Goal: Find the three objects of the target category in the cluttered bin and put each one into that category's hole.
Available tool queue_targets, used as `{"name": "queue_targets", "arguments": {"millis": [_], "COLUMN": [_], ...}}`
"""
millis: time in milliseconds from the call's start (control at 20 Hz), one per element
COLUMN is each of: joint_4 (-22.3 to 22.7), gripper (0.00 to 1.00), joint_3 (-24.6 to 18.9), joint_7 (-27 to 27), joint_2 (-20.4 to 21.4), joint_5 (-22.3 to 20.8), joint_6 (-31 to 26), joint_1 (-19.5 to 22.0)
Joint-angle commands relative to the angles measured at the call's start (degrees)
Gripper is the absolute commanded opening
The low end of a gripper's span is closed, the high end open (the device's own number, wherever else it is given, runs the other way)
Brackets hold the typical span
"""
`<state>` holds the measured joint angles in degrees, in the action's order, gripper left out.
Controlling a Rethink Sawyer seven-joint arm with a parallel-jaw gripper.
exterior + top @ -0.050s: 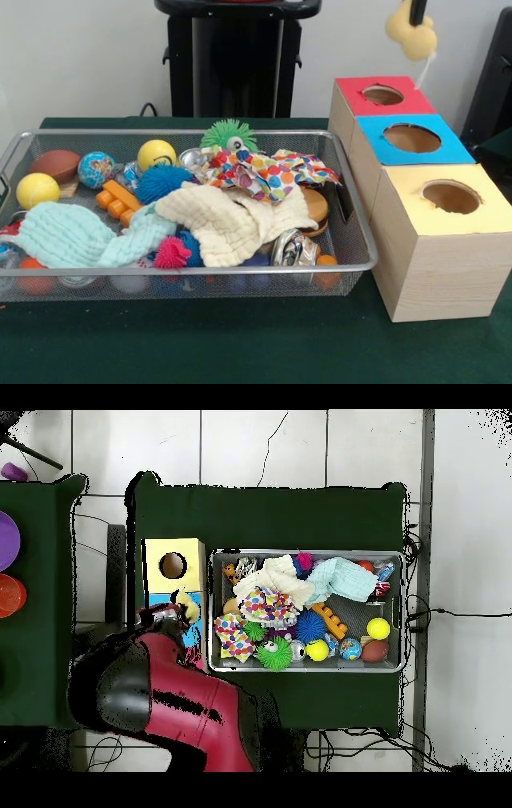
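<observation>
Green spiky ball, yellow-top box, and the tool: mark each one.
green spiky ball [230, 134], front view, on its spiky top.
yellow-top box [442, 240], front view, on its wooden front wall.
tool [413, 30], front view, on the yellow item it carries.

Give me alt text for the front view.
A wire mesh bin crammed with balls, spiky toys and cloths sits beside three wooden boxes with red, blue and yellow holed tops. A gripper carrying something yellow hangs above the red one.
</observation>
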<state>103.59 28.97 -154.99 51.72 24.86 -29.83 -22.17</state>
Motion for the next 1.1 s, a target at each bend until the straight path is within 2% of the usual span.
{"name": "queue_targets", "arguments": {"millis": [50,450,650,850,1100], "joint_4": [9.8,18.2,21.0,22.9,23.1], "gripper": [0.0,0.0,0.0,0.0,0.0], "joint_3": [4.6,6.4,8.5,11.3,16.6], "joint_7": [-11.6,-12.5,-13.2,-13.9,-19.3], "joint_2": [6.9,11.2,12.4,13.9,12.2], "joint_5": [-1.4,-0.1,-1.0,-1.9,-2.0], "joint_6": [-6.7,-1.6,-0.4,-0.7,-1.4], "joint_1": [-2.8,-7.5,-10.2,-13.3,-20.6]}}
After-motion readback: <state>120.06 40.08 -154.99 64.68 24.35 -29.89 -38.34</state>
